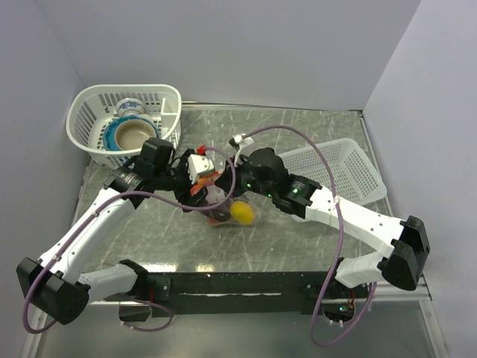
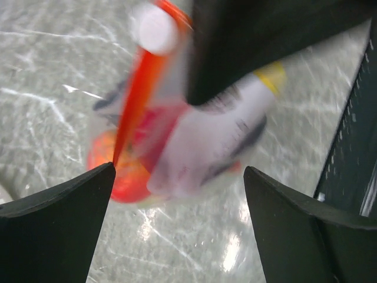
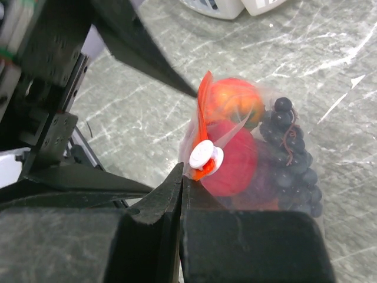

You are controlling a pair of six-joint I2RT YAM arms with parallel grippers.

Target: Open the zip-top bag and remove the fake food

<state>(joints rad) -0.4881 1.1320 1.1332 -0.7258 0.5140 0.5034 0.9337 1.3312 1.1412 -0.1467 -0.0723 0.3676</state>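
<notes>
Grey marbled tabletop point(image 1: 298, 246) lies beneath the clear crinkly zip-top bag point(image 3: 259, 147) with its orange-red strip, at centre. Inside it we see plastic fake food point(image 3: 232, 162): red, orange, dark grapes. The right pincer point(image 3: 181, 188) is clamped on the bag's mouth edge. The left pincer point(image 2: 179, 170) gapes wide, gripping nothing.

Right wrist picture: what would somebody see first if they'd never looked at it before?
The clear zip-top bag grabs the eye in the middle of the view, stuffed with a red tomato, an orange fruit and dark grapes. Just below it, the right fingers are pinched shut on its edge, next to the white slider on the orange-red zip strip.
</notes>
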